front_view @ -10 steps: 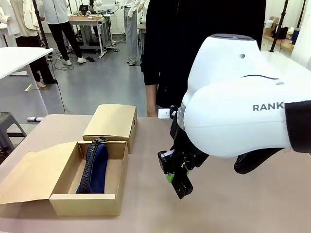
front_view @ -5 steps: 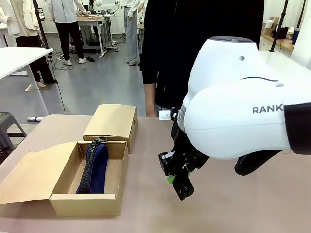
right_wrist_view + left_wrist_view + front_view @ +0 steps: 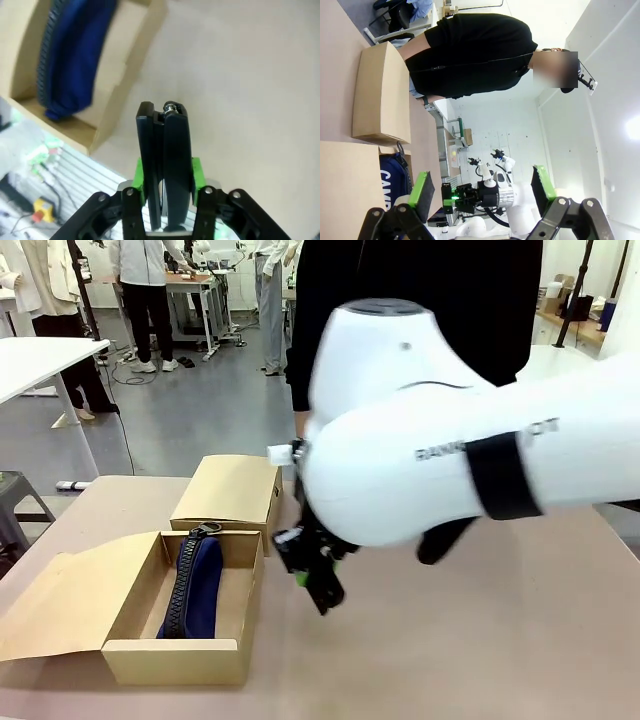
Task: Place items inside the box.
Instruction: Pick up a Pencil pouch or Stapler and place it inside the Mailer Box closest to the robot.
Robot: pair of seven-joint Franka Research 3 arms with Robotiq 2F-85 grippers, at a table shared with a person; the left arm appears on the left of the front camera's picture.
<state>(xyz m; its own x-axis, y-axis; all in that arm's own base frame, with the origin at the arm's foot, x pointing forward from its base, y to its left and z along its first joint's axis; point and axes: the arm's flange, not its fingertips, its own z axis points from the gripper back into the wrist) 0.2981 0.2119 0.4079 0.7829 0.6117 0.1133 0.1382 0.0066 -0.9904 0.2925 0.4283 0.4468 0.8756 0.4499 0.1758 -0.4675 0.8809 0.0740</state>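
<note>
The long tan box (image 3: 236,592) lies open at the table's left, its flap (image 3: 70,605) folded out to the left. Inside it lies the navy pencil case (image 3: 196,585), also seen in the left wrist view (image 3: 391,176) with white lettering partly showing. My right gripper (image 3: 312,575) hangs just right of the box, shut on a black stapler (image 3: 327,596). In the right wrist view the stapler (image 3: 164,145) stands upright between the green pads (image 3: 196,172), over bare table beside the box's wall (image 3: 127,75) and the pencil case (image 3: 70,55). My left gripper (image 3: 482,190) is open and holds nothing.
A smaller closed tan box (image 3: 228,490) stands behind the open one, also in the left wrist view (image 3: 380,95). A person in black (image 3: 400,280) stands at the far edge. Bare tabletop (image 3: 470,660) stretches to the right of the gripper.
My right arm has swung left across the table with the stapler, bringing the gripper from the middle to just beside the open box.
</note>
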